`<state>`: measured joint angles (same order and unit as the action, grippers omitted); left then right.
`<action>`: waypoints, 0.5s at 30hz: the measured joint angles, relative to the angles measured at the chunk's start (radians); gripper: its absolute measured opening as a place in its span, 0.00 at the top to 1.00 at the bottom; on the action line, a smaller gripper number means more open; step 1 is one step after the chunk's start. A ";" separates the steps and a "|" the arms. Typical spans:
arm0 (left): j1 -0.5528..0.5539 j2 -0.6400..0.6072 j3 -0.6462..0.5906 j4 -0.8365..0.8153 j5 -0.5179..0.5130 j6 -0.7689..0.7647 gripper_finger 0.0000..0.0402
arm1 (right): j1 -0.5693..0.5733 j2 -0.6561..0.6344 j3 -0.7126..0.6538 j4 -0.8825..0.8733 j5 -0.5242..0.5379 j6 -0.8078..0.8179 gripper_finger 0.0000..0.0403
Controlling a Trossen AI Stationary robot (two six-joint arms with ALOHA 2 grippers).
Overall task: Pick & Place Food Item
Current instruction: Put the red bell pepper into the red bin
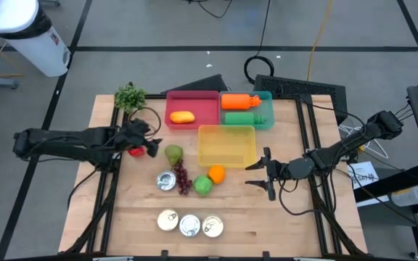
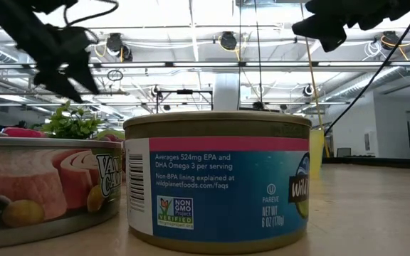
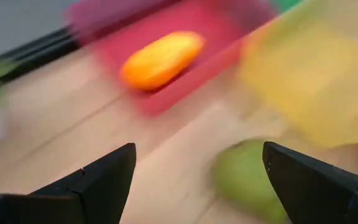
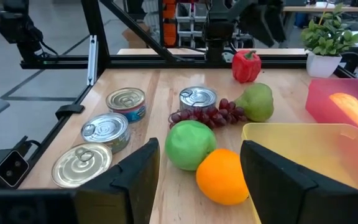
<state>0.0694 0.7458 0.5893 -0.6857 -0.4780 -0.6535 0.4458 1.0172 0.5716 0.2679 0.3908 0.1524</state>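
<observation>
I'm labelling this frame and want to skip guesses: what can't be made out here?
- Red pepper: high view, mostly under the left gripper.
- Pear: left wrist view, motion-blurred.
- Far table: low view, blocked by the tuna can.
- Yellow bin: right wrist view, cut off by the edge.

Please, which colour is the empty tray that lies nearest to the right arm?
The empty tray is yellow. It shows best in the high view.

open bench: bare wood right of the yellow tray (image 1: 226,145).
blocked: grapes (image 1: 182,177), apple (image 1: 203,185), orange (image 1: 216,174) crowd its left.
</observation>
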 joint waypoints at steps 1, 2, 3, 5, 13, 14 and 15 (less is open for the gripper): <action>0.001 -0.005 0.024 -0.078 -0.013 -0.048 0.12 | -0.001 0.000 0.000 0.003 0.000 0.000 0.48; 0.005 -0.004 0.053 -0.158 -0.018 -0.097 0.12 | -0.001 0.000 0.000 0.007 0.000 -0.003 0.48; 0.008 0.001 0.085 -0.232 -0.016 -0.134 0.12 | -0.001 0.000 0.000 0.013 0.000 -0.006 0.48; 0.018 0.019 0.146 -0.346 0.009 -0.177 0.12 | -0.001 0.000 0.000 0.023 0.002 -0.015 0.48; 0.050 0.110 0.185 -0.551 0.227 -0.253 0.11 | -0.002 0.000 0.000 0.046 0.002 -0.034 0.48; 0.054 0.126 0.184 -0.557 0.238 -0.258 0.11 | -0.002 0.000 0.000 0.046 0.002 -0.034 0.48; 0.056 0.136 0.183 -0.556 0.243 -0.259 0.11 | -0.002 0.000 0.000 0.046 0.002 -0.034 0.48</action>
<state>0.1258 0.8815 0.7723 -1.2419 -0.2352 -0.9121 0.4442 1.0172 0.5716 0.3138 0.3923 0.1184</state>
